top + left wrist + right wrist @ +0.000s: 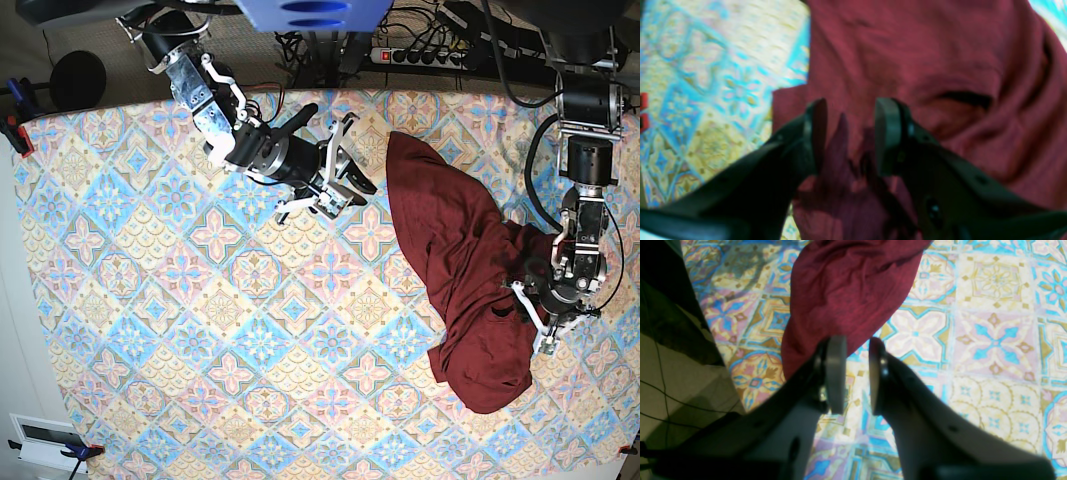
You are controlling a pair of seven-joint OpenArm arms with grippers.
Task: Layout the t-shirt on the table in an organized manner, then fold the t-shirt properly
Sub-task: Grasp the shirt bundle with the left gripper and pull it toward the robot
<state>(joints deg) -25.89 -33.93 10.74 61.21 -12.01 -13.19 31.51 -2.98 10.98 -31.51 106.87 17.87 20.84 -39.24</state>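
My left claw (848, 133) is part-open and empty above the crumpled t-shirt (460, 280); my right claw (857, 373) hangs part-open, empty, above the worktop (150, 330).

Your left gripper (850, 136) has matte black fingers with flat, rounded pads and dark screw holes along the shanks. The right gripper (857, 375) looks the same. From the base view, both arms are black cylinders with silver metal brackets; black cables loop beside each.
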